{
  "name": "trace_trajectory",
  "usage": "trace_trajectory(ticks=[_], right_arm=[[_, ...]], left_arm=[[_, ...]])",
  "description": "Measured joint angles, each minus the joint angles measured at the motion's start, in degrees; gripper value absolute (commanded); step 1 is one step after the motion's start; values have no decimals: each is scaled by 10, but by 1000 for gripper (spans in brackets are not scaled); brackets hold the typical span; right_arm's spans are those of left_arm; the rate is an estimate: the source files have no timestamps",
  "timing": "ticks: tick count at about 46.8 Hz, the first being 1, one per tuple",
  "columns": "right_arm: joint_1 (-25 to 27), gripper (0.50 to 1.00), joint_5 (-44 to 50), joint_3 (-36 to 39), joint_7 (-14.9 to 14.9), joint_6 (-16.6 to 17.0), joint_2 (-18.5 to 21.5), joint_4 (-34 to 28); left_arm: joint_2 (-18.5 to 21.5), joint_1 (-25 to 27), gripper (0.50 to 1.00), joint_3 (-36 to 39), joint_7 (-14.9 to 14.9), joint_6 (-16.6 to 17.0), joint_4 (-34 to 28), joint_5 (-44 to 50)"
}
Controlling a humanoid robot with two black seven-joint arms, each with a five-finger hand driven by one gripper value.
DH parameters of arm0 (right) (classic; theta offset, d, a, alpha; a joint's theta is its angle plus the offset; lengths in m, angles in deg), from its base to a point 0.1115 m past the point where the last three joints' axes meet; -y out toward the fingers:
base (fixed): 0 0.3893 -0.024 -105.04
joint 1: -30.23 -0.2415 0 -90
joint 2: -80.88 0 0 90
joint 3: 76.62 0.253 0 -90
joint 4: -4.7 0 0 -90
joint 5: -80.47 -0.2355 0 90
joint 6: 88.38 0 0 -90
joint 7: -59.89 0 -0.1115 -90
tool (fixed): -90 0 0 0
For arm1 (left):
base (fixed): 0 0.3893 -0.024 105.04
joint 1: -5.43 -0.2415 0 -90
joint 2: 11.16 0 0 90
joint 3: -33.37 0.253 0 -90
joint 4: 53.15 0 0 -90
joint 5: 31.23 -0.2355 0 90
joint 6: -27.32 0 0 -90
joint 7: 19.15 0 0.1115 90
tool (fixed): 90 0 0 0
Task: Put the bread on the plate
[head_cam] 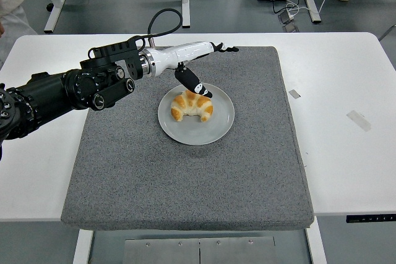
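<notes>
A golden croissant [192,105] lies on the grey round plate [216,129] in the middle of the grey mat. My left hand [207,66] hovers just above and behind the plate, its white palm raised and its fingers spread, holding nothing. Its thumb [193,82] points down toward the croissant without gripping it. The left arm reaches in from the left edge. The right arm is out of view.
The grey mat [185,183] covers most of the white table [346,153]. Two bits of tape [359,120] lie on the table at the right. A black cable [162,21] loops up from the left wrist. A person's sleeve [11,4] shows at the top left.
</notes>
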Motion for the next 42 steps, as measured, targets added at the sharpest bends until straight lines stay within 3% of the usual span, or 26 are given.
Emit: trace_trajectory(ticks=[8, 16, 28, 37, 42], right_arm=[[0, 1000, 0, 0, 0, 0, 0, 0], [0, 1000, 0, 0, 0, 0, 0, -1], [0, 1000, 0, 0, 0, 0, 0, -1], [0, 1000, 0, 0, 0, 0, 0, -1], [1, 1000, 0, 0, 0, 0, 0, -2]], left_arm=[[19, -12, 999, -43, 0, -46, 0, 105], [44, -54, 999, -121, 0, -53, 6, 180], [48, -154, 999, -366, 2, -57, 7, 263], [16, -238, 999, -565, 69, -57, 7, 315], [1, -271, 999, -636, 87, -58, 6, 345]])
